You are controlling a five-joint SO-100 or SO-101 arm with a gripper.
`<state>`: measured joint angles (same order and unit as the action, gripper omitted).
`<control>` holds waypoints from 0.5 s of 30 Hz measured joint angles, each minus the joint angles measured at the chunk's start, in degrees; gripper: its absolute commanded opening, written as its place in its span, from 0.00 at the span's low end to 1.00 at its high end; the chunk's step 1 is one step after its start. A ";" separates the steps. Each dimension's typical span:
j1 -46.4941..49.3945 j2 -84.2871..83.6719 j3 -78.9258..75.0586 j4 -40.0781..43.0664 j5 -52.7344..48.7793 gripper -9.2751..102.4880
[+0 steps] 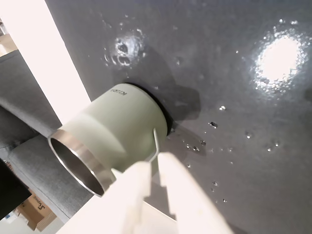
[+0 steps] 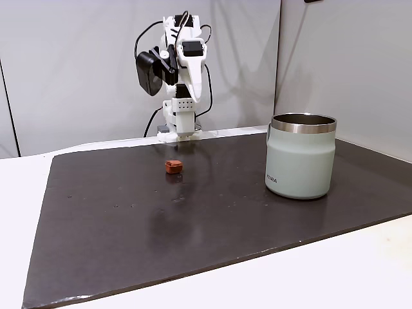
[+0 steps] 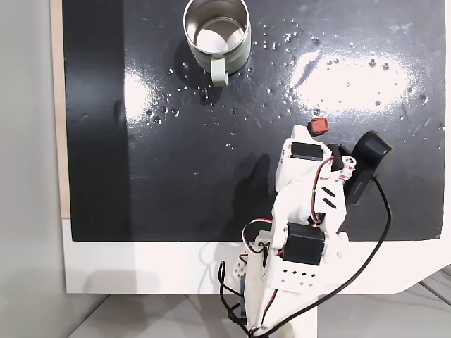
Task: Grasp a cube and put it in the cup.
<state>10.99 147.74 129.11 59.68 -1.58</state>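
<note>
My white two-finger gripper (image 1: 155, 168) is nearly closed and empty; the tiny terracotta cube (image 3: 319, 126) sits on the dark mat at 4 o'clock from the sage-green steel-rimmed mug (image 3: 216, 33), likely light and rigid, so pinch opposite flat faces.

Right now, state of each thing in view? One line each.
cube: resting on the dark mat, apart from the mug, not grasped.
mug: upright on the mat, mouth open, nothing visible inside from above.
gripper: raised off the mat, fingers nearly together, holding nothing, aimed toward the mug.
mat: flat on the white table, glare spots and specks.
</note>
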 measured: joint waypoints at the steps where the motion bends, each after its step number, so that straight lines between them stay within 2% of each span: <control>1: 0.44 -0.79 -1.49 1.23 -0.70 0.09; 15: 10.63 -16.44 -16.35 8.26 -10.99 0.09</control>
<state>21.62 131.31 112.76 67.94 -12.57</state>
